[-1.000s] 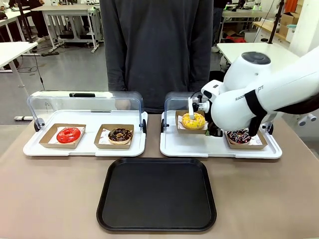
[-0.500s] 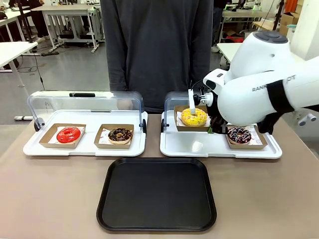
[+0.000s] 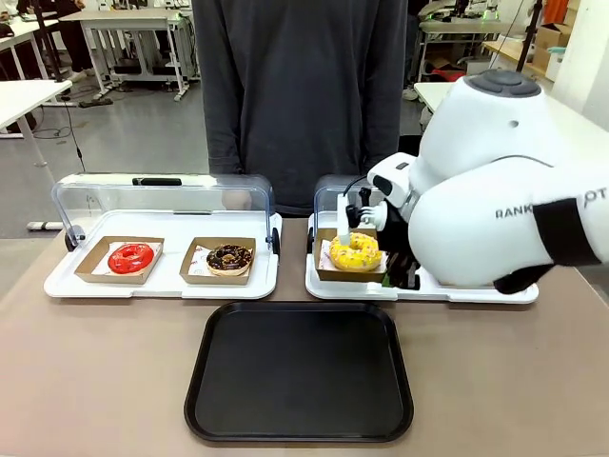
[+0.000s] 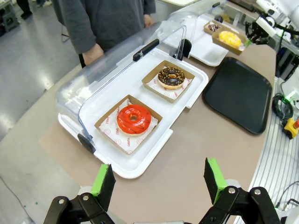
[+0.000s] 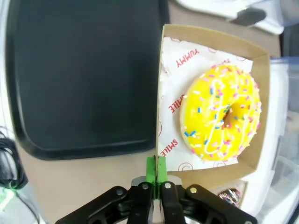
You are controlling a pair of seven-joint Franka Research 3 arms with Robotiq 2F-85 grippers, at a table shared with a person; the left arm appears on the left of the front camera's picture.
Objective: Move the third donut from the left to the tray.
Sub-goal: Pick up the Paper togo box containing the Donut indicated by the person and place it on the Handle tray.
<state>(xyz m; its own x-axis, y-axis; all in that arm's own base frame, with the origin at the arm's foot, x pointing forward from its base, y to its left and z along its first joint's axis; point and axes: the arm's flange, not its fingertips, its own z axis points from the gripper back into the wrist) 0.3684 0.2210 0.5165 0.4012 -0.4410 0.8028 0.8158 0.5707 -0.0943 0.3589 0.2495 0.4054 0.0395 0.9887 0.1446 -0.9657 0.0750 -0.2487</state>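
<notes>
A: Which step is in hand?

B: The carry, it would be judged. The third donut [image 5: 220,115], in its cardboard holder [image 5: 211,172], is held off the white tray [image 3: 328,284], the holder's wall pinched in the clenched right pincer [image 5: 157,173].

A: And the left pincer [image 4: 159,181]?

B: Released, held above the bench [image 4: 187,154].

A: What is called for next?

B: The holder is to be brought over the tray [image 3: 300,369] just beside it, kept level, lowered flat, and only then let go
</notes>
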